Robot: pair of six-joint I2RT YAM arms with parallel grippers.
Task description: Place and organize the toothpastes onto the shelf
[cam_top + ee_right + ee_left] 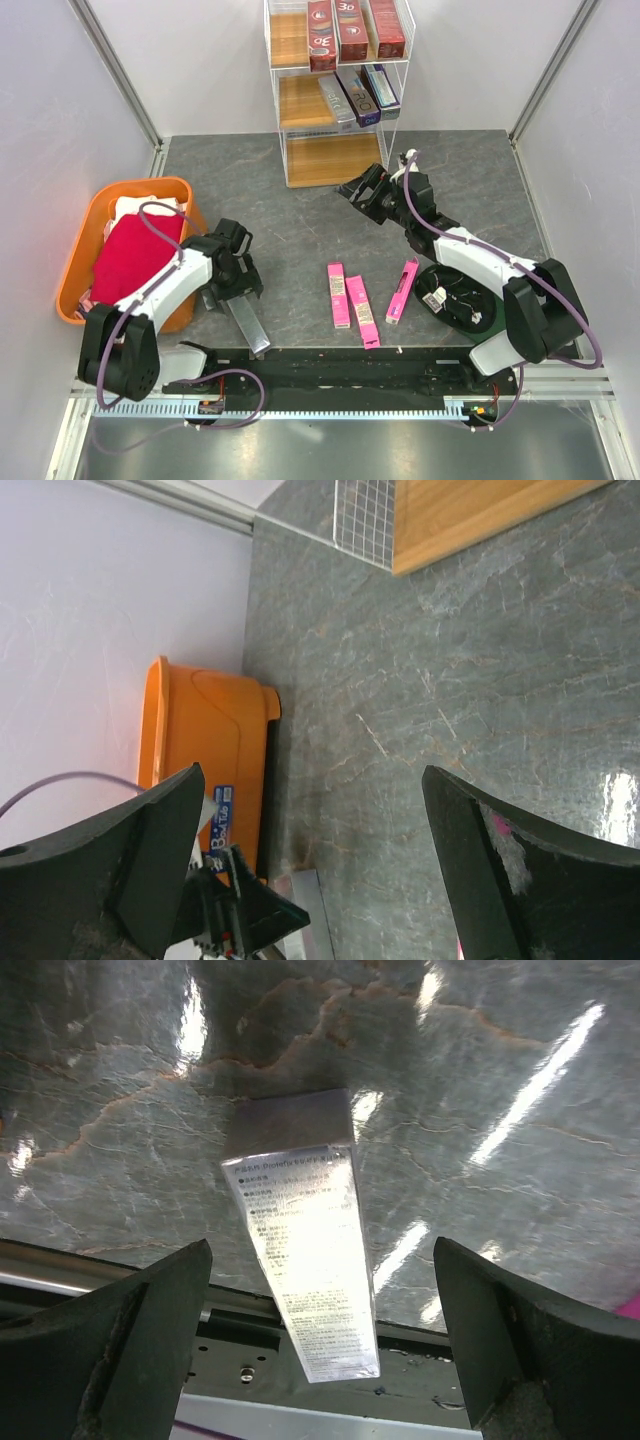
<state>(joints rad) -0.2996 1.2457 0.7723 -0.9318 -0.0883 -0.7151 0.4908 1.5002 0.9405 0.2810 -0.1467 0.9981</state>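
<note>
Lying on veined stone tabletop [480, 1110]: glossy rectangular silver carton [310, 1270].

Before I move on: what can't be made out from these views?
- Top external: the top tier of the shelf and the red boxes on it are cut off by the frame's upper edge.
- Top external: the red cloth hides what lies beneath it in the orange tub.
- Left wrist: glare washes out the print on the silver box.

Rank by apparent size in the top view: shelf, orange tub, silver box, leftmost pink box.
1. shelf
2. orange tub
3. silver box and leftmost pink box look about equal, so unranked.
</note>
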